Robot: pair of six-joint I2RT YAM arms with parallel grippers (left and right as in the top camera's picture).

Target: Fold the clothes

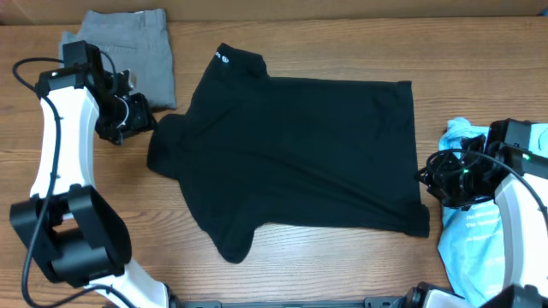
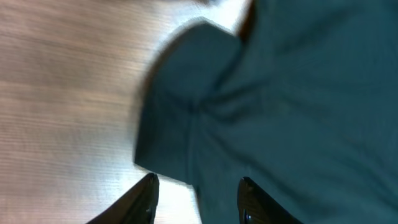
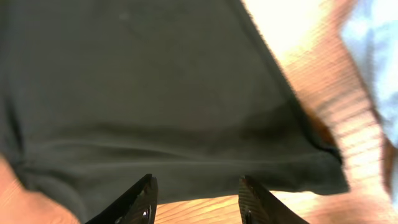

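Left arm [image 1: 58, 137] bent, wrist turned inward; left gripper [image 2: 199, 190] angled down -- fingers parted; right arm [image 1: 516, 210] bent likewise; right gripper [image 3: 198, 190] facing inward -- fingers spread apart too.

Shirt [image 1: 300, 154] between folded garment [image 1: 137, 51] and tee [image 1: 471, 248]

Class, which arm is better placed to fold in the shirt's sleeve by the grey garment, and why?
Left, probably: the left gripper, open, sits beside that sleeve; the right gripper is across the shirt at the hem, by the blue tee.
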